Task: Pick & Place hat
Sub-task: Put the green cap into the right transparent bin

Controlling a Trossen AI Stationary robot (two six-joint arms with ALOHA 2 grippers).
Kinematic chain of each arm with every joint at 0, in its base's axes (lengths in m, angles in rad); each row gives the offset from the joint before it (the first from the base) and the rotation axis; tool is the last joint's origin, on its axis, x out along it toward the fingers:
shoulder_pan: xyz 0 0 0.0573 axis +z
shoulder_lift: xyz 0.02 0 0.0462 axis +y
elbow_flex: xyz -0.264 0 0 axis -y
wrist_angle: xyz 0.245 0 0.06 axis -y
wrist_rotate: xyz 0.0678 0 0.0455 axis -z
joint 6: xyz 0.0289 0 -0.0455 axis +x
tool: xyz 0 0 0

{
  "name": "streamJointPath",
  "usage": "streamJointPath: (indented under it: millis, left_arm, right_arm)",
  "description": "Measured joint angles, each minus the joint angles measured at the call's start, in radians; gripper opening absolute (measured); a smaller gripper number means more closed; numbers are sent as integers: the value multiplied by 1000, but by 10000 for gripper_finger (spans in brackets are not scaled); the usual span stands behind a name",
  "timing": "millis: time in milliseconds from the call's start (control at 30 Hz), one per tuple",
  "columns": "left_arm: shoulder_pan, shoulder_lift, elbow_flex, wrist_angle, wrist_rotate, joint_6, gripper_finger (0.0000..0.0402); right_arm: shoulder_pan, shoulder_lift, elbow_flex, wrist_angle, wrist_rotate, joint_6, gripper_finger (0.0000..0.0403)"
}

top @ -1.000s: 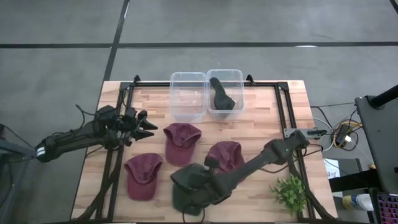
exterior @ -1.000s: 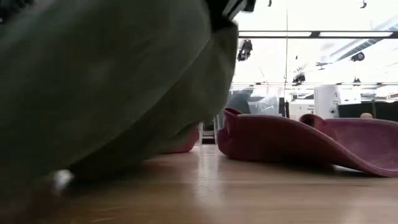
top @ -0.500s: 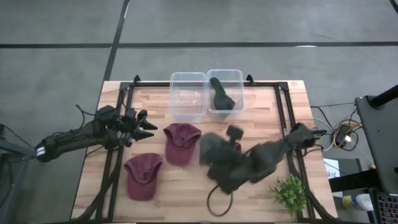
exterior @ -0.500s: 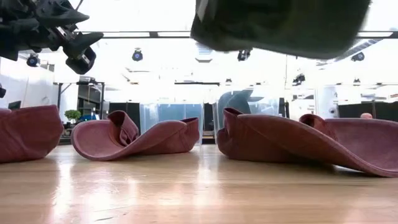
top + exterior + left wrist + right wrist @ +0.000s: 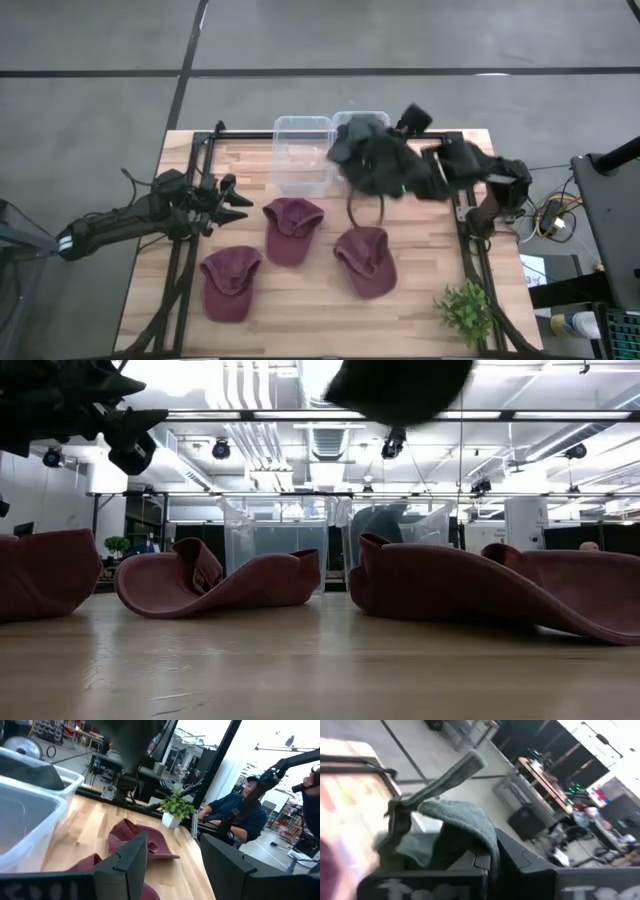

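Note:
A dark grey-green hat [image 5: 372, 160] hangs in the air over the right clear bin [image 5: 345, 120], held by my right gripper [image 5: 402, 172], which is shut on it. In the low view the hat [image 5: 400, 382] shows at the top, well above the table. Another dark hat [image 5: 30, 772] lies inside that bin. Three maroon hats [image 5: 290, 228] [image 5: 365, 260] [image 5: 228, 282] lie on the wood. My left gripper [image 5: 238, 201] waits open near the table's left side, touching nothing. My right gripper pinches the dark hat's crown cloth [image 5: 470, 827] between its two fingers, coming level from the table's right. The hat is lifted clear. Its brim [image 5: 445, 777] sticks out beyond the fingers, and its strap loop [image 5: 365, 208] dangles below.
A second clear bin [image 5: 303, 152] stands left of the right one at the far edge. A small potted plant [image 5: 465, 310] sits at the near right corner. A black frame [image 5: 455, 175] runs along the table's sides. A seated person [image 5: 235, 815] is beyond the table.
My right gripper has carried the dark hat from the table's near edge up and toward the far edge, over the maroon hats, to above the right bin. The hat has gone from being lifted off the wood to hanging clear, strap dangling.

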Motion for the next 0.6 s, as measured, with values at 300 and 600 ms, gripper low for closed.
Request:
streamJointPath:
  millis: [300,600]
  left_arm:
    - [0,0,0,7,-20,8,178]
    - [0,0,0,7,-22,8,178]
  right_arm:
    - [-240,3,-1,120,-198,-154,8]
    - [-381,7,-2,139,-325,-161,8]
